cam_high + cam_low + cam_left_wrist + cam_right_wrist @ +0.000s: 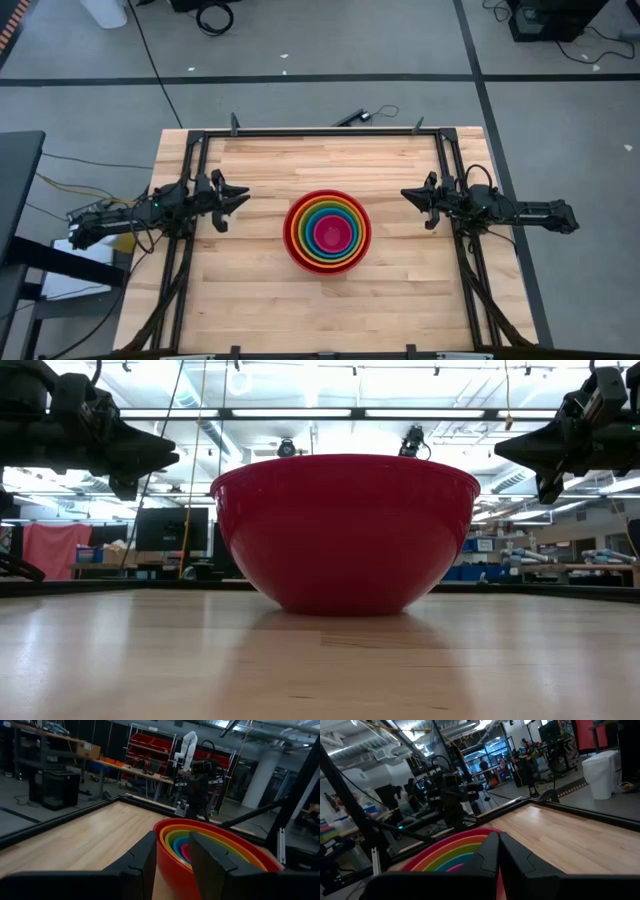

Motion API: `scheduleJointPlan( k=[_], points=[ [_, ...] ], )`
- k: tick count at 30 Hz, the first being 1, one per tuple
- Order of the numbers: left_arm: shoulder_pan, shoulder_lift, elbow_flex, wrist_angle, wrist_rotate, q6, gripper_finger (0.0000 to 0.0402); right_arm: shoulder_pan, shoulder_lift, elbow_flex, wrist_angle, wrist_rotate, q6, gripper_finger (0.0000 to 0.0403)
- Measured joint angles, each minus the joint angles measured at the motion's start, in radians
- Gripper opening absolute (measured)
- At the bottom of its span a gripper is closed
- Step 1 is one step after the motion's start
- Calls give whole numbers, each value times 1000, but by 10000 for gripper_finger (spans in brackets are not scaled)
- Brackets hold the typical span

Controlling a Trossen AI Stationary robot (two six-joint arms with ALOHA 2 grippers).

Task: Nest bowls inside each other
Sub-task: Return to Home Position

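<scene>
Six bowls sit nested one inside the other in the middle of the wooden table (250,290). The red one (291,232) is outermost, then orange, yellow, green and blue, with the small pink one (330,234) innermost. The red bowl (345,530) rests on its base. My left gripper (242,200) hovers level to the left of the stack, open, with nothing between its fingers (172,840). My right gripper (406,194) hovers level to the right of the stack, shut on nothing (498,836). Both are clear of the bowls and above the table.
A black metal frame (320,132) runs along the table's far edge and down both sides beneath the arms. Bare wood lies all around the stack. A cable and a small black object (355,117) lie just beyond the far edge.
</scene>
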Motion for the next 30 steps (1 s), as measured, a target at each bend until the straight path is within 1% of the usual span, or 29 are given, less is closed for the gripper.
scheduleJointPlan(
  k=[5, 30],
  points=[
    [0, 0, 0, 0, 0, 29, 117, 0, 0, 0, 0, 0, 0, 18],
    [0, 0, -1, 0, 0, 32, 117, 0, 0, 0, 0, -3, 0, 19]
  ],
)
